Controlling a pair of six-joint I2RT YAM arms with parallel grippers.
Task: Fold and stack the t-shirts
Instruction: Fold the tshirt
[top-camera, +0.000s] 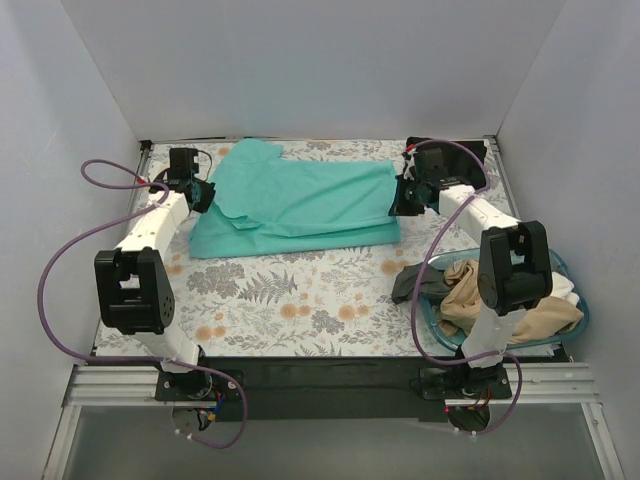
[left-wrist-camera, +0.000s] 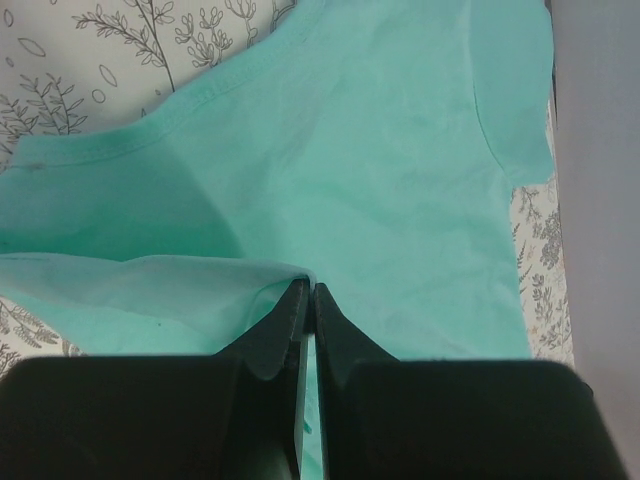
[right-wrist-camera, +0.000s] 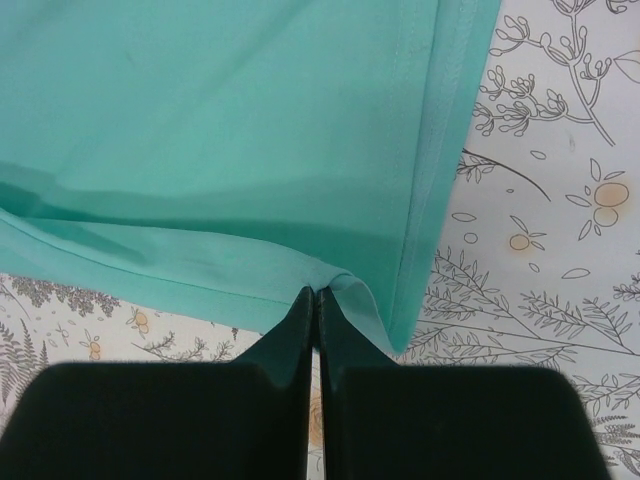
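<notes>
- The left fingers (left-wrist-camera: 294, 312) are clenching a raised edge of the teal t-shirt (top-camera: 300, 205).
- The right fingers (right-wrist-camera: 296, 328) are clenching its hem corner.
- The shirt is lying lengthwise between both pairs, spreading ahead of each.

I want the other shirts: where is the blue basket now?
In the top view, the blue basket sits at the near right corner of the table, beside the right arm, apart from the teal t-shirt further back.

A robotics lab cell is suggested. Plain white panel walls (top-camera: 320, 70) are seen beyond the jaws, an extruded aluminium rail (top-camera: 110, 385) behind them.
</notes>
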